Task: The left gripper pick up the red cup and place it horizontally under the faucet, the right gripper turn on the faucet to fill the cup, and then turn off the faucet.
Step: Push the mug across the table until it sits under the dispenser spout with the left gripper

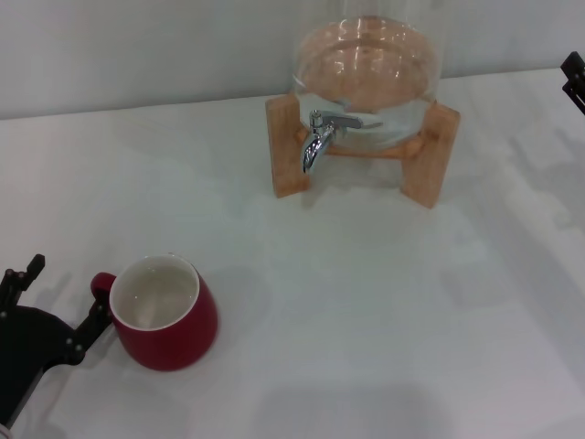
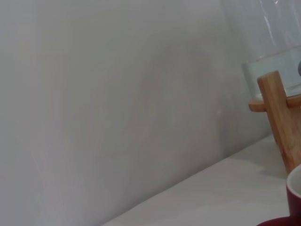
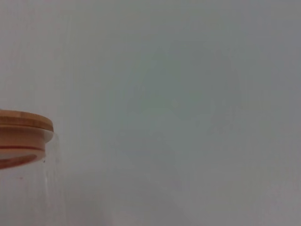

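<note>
The clear glass dispenser [image 1: 366, 69] sits on its pale wooden stand [image 1: 285, 146] at the far side of the white table [image 1: 384, 311], and everything else is placed from it. The faucet [image 1: 320, 137], a small shiny chrome tap with a lever handle and a down-curved spout, sticks out of the front of the dispenser between the stand's two front legs, its spout hanging above bare table. The red cup [image 1: 166, 315], a squat red ceramic mug with a glossy white inside and a small red loop handle, stands upright on the table well apart from the dispenser, nearer the robot and off to its left, not under the spout. The left gripper [image 1: 57, 306], a black-fingered claw, lies low on the table on the side of the cup away from the dispenser; its two fingers are spread wide, one finger [image 1: 91, 325] just beside the cup's handle and the other farther out, gripping nothing. The left wrist view shows a stand leg [image 2: 280, 120], the glass above it and a sliver of the cup's rim [image 2: 294, 188]. The right gripper [image 1: 574, 80] shows only as a black tip beside the dispenser, on the robot's right; whether its fingers are parted or closed cannot be told. The right wrist view catches the dispenser's wooden lid [image 3: 23, 125] against the plain wall.
</note>
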Tool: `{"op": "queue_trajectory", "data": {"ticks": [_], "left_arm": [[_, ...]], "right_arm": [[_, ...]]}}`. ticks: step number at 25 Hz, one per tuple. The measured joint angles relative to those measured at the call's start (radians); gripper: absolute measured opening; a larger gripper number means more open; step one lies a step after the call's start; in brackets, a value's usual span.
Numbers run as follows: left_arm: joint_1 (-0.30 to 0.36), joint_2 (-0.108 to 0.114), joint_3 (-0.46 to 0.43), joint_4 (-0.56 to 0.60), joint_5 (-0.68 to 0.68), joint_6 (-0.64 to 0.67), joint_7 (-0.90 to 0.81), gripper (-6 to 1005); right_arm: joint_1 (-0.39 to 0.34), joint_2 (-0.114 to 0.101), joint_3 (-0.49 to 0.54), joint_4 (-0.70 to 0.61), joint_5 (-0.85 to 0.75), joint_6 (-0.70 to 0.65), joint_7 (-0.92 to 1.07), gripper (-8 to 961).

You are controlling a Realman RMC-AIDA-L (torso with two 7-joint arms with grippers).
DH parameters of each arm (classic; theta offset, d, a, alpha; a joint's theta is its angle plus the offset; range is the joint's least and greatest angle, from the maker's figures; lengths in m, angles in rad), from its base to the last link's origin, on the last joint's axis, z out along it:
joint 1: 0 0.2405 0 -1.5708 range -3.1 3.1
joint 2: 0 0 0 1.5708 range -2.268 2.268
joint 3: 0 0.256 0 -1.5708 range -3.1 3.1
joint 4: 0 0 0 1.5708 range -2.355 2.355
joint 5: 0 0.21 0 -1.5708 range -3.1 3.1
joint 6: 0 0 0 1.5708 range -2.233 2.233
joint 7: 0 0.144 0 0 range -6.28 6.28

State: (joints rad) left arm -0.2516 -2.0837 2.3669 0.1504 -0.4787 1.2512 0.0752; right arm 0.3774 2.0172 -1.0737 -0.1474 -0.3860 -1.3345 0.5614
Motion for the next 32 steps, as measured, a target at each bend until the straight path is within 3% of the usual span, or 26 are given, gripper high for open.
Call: {"op": "queue_trajectory", "data": {"ticks": [22,32], "left_arm": [[-0.009,0.001,0.0,0.0,0.012,-0.026,0.0,860],[-0.009,0.001,0.0,0.0,0.017,-0.026,0.0,796]], "right_arm": [[0.0,0.0,0.0,0.001,-0.002,-0.004,0.002,827],[0.0,0.0,0.0,0.002,-0.002,-0.007,0.003,827]]}}
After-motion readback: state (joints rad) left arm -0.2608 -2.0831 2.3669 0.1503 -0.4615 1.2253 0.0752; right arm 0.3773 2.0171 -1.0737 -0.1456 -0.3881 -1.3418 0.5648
